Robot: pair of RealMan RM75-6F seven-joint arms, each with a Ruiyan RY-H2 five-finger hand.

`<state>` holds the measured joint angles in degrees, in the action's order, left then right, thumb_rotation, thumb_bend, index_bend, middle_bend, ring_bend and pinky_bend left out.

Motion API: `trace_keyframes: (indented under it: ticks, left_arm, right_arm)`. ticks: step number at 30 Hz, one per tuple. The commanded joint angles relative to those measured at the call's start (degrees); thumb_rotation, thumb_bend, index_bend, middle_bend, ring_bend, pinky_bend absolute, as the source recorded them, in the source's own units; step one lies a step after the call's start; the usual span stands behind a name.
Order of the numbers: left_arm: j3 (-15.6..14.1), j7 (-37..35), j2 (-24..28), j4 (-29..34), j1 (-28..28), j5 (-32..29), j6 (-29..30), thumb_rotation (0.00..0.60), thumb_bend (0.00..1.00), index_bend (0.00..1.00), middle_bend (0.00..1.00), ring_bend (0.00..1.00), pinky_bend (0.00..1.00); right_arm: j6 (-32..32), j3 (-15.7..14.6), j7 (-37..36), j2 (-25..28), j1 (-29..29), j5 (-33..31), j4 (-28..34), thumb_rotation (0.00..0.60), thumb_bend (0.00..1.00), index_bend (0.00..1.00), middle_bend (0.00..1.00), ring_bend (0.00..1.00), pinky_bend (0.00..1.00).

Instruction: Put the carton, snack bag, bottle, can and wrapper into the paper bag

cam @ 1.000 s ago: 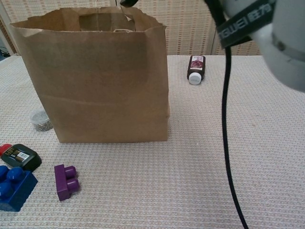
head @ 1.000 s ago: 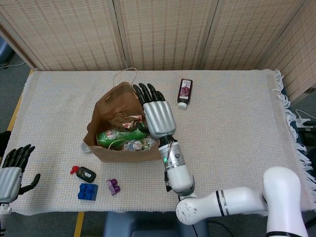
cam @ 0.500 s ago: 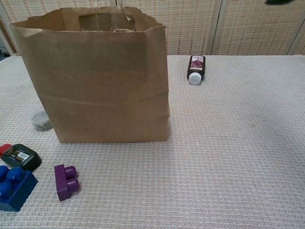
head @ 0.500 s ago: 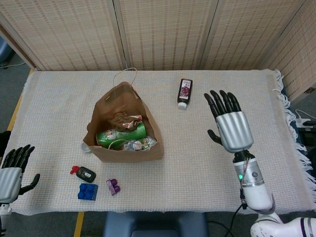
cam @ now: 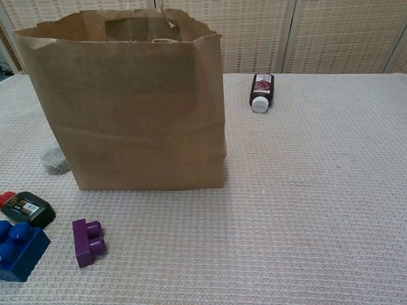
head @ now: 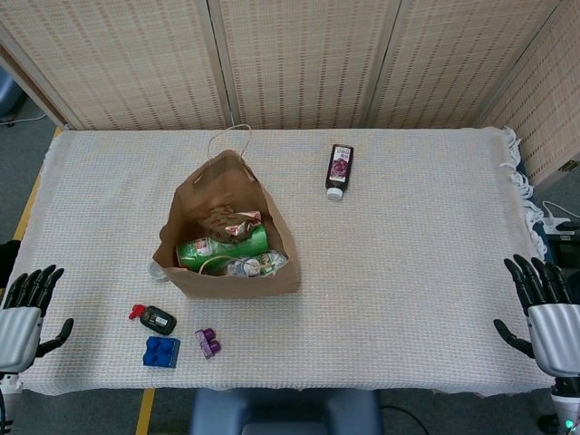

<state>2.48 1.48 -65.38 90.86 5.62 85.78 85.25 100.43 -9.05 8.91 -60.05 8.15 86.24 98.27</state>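
The brown paper bag [head: 195,276] stands upright left of the table's middle; the chest view shows its front wall [cam: 133,114]. Inside it, from above, I see a green can [head: 217,247], a crumpled snack bag [head: 225,222] and a shiny wrapper [head: 254,265]. A dark bottle [head: 338,170] with a white cap lies on its side behind and right of the bag, also in the chest view as the bottle [cam: 261,92]. My left hand [head: 20,313] is open at the table's front left edge. My right hand [head: 548,313] is open at the front right edge. Both hold nothing.
Front left of the bag lie a small black and red item [head: 154,318], a blue brick [head: 161,352] and a purple brick [head: 207,343]. A small grey cap-like thing [cam: 54,160] sits by the bag's left side. Woven screens stand behind the table.
My right hand has drawn back from over the bag, across the table's right side, to the front right edge. The left hand, bag and bottle have stayed put.
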Motion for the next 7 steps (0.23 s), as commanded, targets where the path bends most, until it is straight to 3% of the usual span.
trace_keyframes:
  ticks: [1,7]
  left_arm:
    - [0.01,-0.03,-0.01,-0.03,0.02,0.01,-0.03,0.600,0.37,0.00,0.00,0.00,0.00]
    - [-0.02,-0.19,0.05,-0.06,0.00,0.04,-0.03,0.600,0.37,0.00,0.00,0.00,0.00]
  right_arm:
    - [2.10,0.46,-4.08,-4.33,-4.37,1.67,-9.97,0.600,0.11,0.00,0.04,0.00,0.07]
    - [-0.34,1.80,-5.28,-4.30,-4.74,0.23,-9.38,0.600,0.11,0.00,0.04,0.00,0.06]
